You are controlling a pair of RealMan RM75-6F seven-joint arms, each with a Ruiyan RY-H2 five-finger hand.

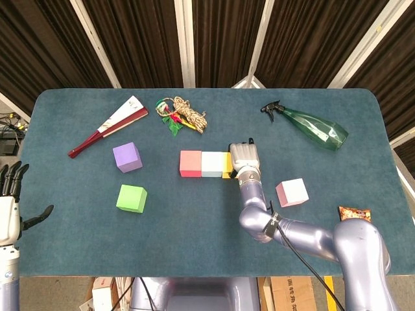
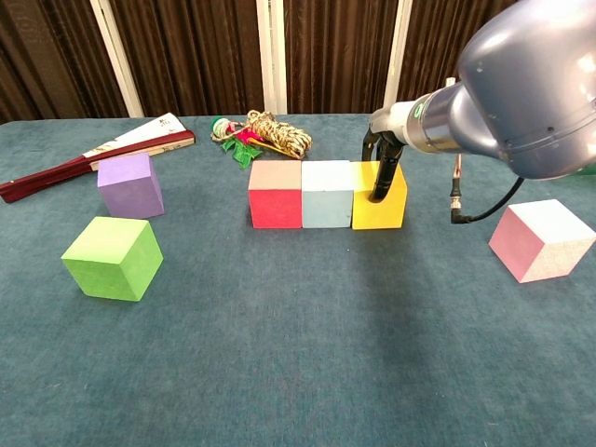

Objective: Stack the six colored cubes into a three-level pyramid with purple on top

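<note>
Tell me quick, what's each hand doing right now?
Left hand: open, holding nothing, off the table's left edge.
Right hand: on the yellow cube; grip cannot be told.

The middle of the table [image 1: 194, 214] is taken up by a touching row of red cube [image 2: 276, 194], pale blue cube [image 2: 328, 193] and yellow cube [image 2: 379, 196], whose right end is covered by the right hand [image 1: 245, 157]. Behind the row, passage is narrowed by a rope bundle [image 1: 183, 114], a folded fan [image 1: 107, 125] and a green spray bottle [image 1: 311, 127]. Open cloth is seen around the purple cube [image 1: 127, 157], green cube [image 1: 131, 198] and pink cube [image 1: 292, 192].
</note>
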